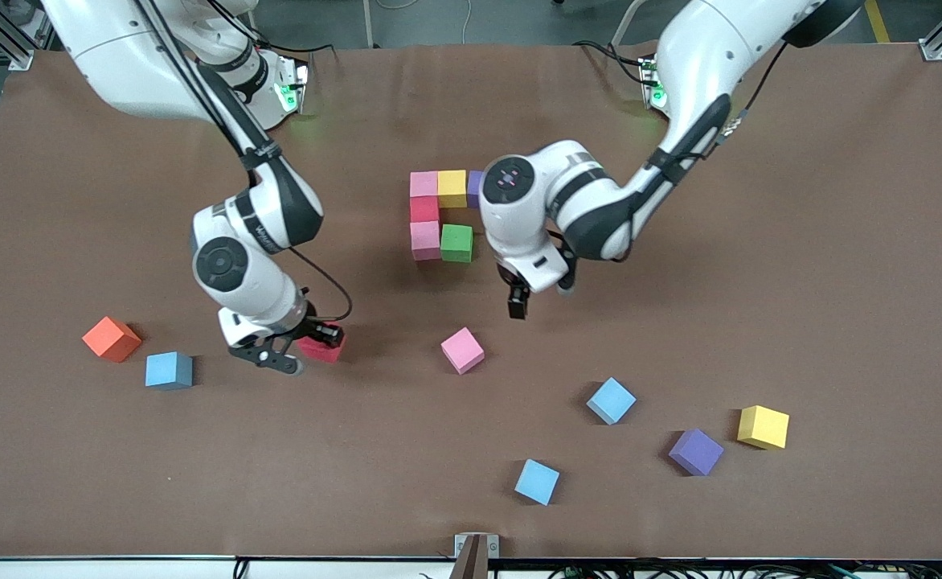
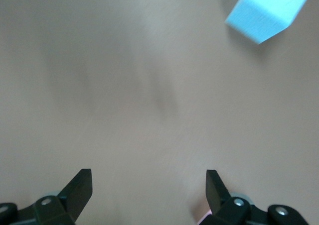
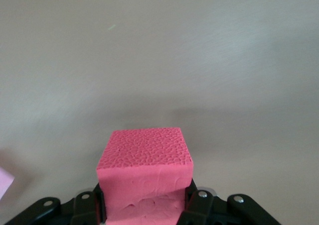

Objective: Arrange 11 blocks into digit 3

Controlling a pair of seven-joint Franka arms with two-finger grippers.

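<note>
A partial figure of joined blocks lies mid-table: pink (image 1: 423, 183), yellow (image 1: 452, 187), a purple one (image 1: 475, 183) half hidden by the left arm, red (image 1: 424, 209), pink (image 1: 425, 240) and green (image 1: 456, 243). My right gripper (image 1: 309, 347) is shut on a red block (image 1: 324, 346), which also shows in the right wrist view (image 3: 144, 168), low over the table toward the right arm's end. My left gripper (image 1: 518, 304) is open and empty over bare table between the green block and a loose pink block (image 1: 462, 350); its fingers (image 2: 79, 187) stand wide apart.
Loose blocks lie nearer the front camera: blue (image 1: 611, 400), blue (image 1: 537, 481), purple (image 1: 696, 451), yellow (image 1: 763, 426). Toward the right arm's end are a blue block (image 1: 169, 371) and the orange cube (image 1: 112, 338). A blue block (image 2: 264, 11) shows in the left wrist view.
</note>
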